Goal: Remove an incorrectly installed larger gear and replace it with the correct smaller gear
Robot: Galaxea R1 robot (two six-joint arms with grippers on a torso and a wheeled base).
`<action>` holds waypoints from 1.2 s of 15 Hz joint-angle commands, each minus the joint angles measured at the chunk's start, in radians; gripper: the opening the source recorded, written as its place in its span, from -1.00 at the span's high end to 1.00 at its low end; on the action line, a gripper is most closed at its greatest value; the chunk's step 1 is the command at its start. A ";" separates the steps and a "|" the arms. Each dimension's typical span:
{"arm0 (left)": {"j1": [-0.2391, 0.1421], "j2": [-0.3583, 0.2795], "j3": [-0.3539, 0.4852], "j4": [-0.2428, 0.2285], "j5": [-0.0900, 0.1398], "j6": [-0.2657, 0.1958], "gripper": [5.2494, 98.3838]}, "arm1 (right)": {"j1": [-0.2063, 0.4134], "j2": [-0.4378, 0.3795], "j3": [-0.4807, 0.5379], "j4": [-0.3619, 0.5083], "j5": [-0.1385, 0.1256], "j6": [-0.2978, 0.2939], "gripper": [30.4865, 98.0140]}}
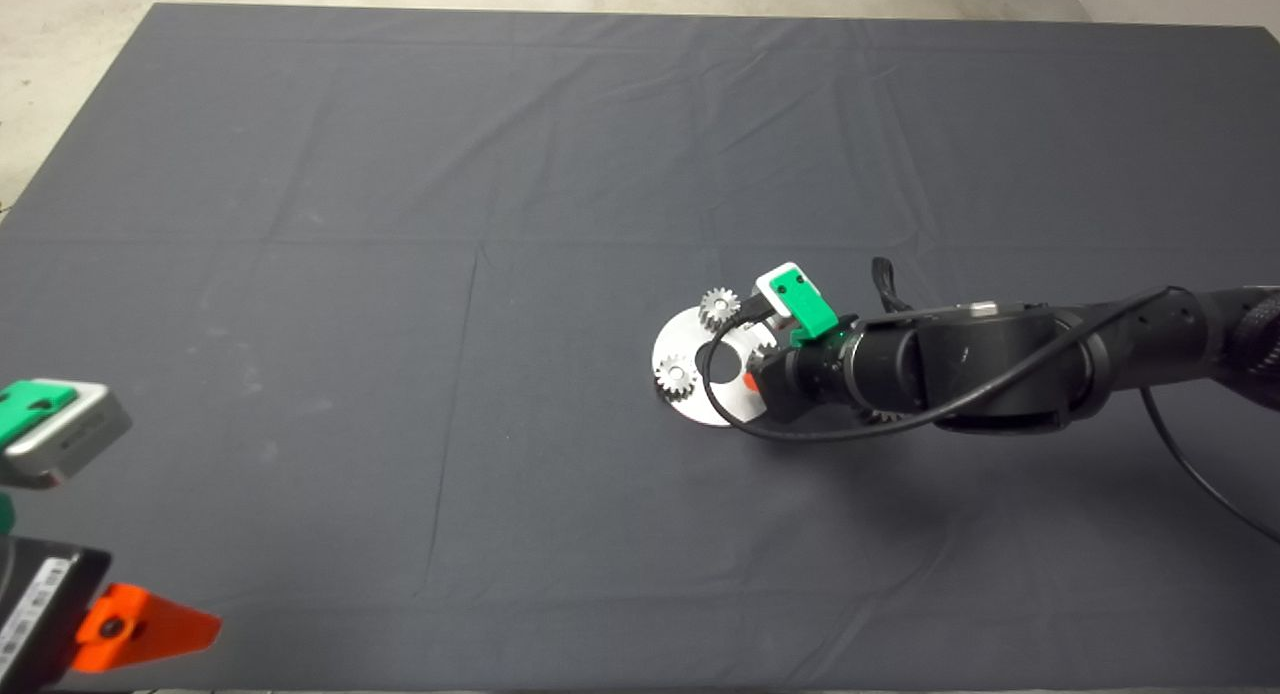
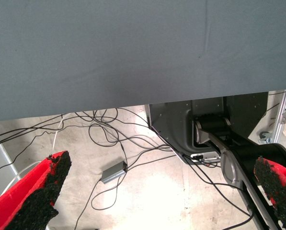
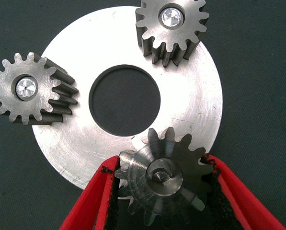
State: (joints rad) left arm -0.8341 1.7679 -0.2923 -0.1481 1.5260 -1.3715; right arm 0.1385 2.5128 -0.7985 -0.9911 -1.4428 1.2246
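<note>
In the right wrist view my right gripper [image 3: 162,165] is shut on the smaller gear [image 3: 186,160], dark grey with a bright centre. The gear sits slightly tilted at a peg on the rim of the round silver plate [image 3: 200,110]. In the head view this gripper [image 1: 752,374] is over the plate [image 1: 690,399], right of centre on the mat. A toothed rim [image 1: 880,415] shows on the mat under the right arm. It looks like the larger gear, mostly hidden. My left gripper [image 1: 130,629] is parked at the lower left, open and empty [image 2: 157,191].
Two small light-silver gears [image 3: 171,26] [image 3: 25,88] stand on pegs on the plate, also seen in the head view [image 1: 719,305] [image 1: 678,376]. The plate has a round centre hole [image 3: 124,99]. The left wrist view shows the mat's edge, cables and floor.
</note>
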 commanded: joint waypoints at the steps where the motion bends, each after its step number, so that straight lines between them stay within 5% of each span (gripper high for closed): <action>1: 0.000 0.002 0.010 -0.010 0.031 0.003 -1.00 | 0.015 -0.001 -0.002 -0.031 0.007 0.004 0.67; 6: 0.000 0.002 0.012 -0.010 0.031 0.003 -1.00 | 0.015 -0.002 0.043 -0.031 -0.025 0.006 0.67; 18: 0.000 0.002 0.011 -0.010 0.029 0.003 -1.00 | 0.012 0.002 0.020 -0.030 -0.025 0.004 0.67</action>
State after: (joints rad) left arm -0.8343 1.7676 -0.2923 -0.1481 1.5260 -1.3715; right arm 0.1328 2.5128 -0.7764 -0.9911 -1.4706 1.2243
